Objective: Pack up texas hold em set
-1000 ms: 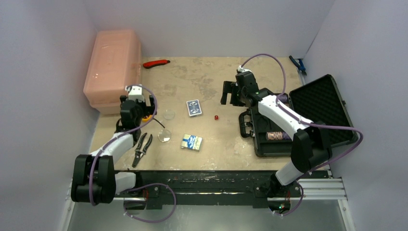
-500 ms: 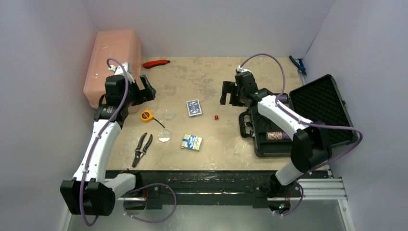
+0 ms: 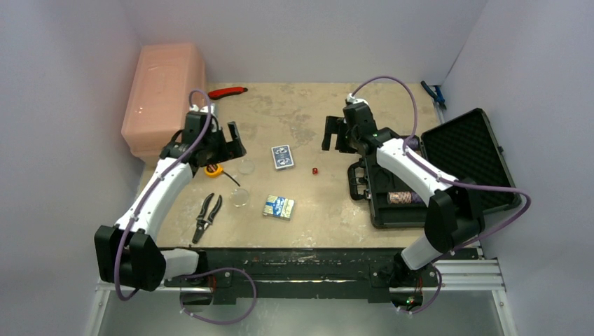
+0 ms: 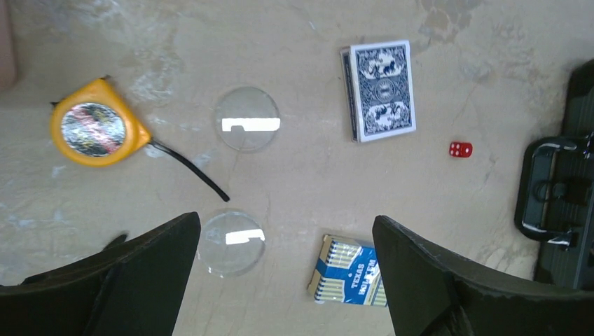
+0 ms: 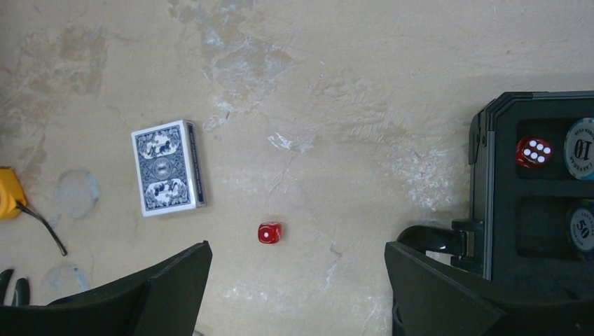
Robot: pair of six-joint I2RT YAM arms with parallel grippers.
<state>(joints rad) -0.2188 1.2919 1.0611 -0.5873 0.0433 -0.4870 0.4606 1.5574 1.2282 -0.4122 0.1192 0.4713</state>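
The black briefcase [image 3: 392, 203] lies open at the right, its foam lid [image 3: 462, 157] laid back. It holds chips [image 5: 581, 157] and one red die [image 5: 534, 151]. On the table lie a boxed blue-backed deck [image 3: 282, 157], a second boxed deck [image 3: 279, 207], a second red die [image 3: 314, 170] and two pale discs [image 3: 246, 166] [image 3: 239, 197]. My left gripper [image 3: 225, 145] is open and empty, high above the discs [image 4: 246, 119] [image 4: 231, 242] and second deck [image 4: 348, 280]. My right gripper [image 3: 336, 135] is open and empty above the loose die [image 5: 270, 233], beside the case handle [image 5: 434, 241].
A pink bin [image 3: 164, 91] stands at the back left, with a red utility knife [image 3: 228, 92] beside it. A yellow tape measure [image 3: 213, 169] and black-handled pliers [image 3: 206, 217] lie at the left. A blue tool [image 3: 434, 93] lies at the back right corner.
My left arm has risen and swung right, from beside the pink bin to above the tape measure and discs. My right arm has barely moved.
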